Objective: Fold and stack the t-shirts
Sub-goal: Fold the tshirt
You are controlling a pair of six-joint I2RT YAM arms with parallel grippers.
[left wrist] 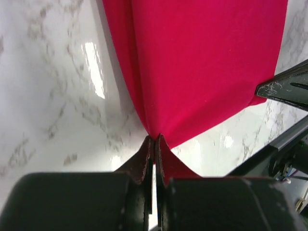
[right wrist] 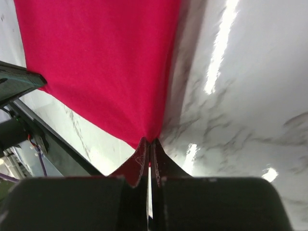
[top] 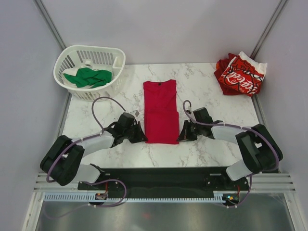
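The plain red shirt (top: pixel 160 111) lies flat in a long narrow strip on the tabletop (top: pixel 207 96), just right of the basket (top: pixel 60 67) and nearer the arms than it, collar end away from them. The left end effector (left wrist: pixel 155 140) is pinching the corner of the folded bottom edge closer to the basket, and the right end effector (right wrist: pixel 149 143) is pinching the farther corner. Each grips only the very tip of cloth, so a corner could likely slip free when the folded edge is lifted. If one arm rises or travels faster, the fold would probably land skewed, and the tucked-in sides might fall open. No print shows on this shirt. Far right of the basket, the crumpled red-and-white shirt (top: pixel 240 74) carries white script that appears to read "Coca-Cola". The green shirt (top: pixel 88 77) inside the basket shows no lettering
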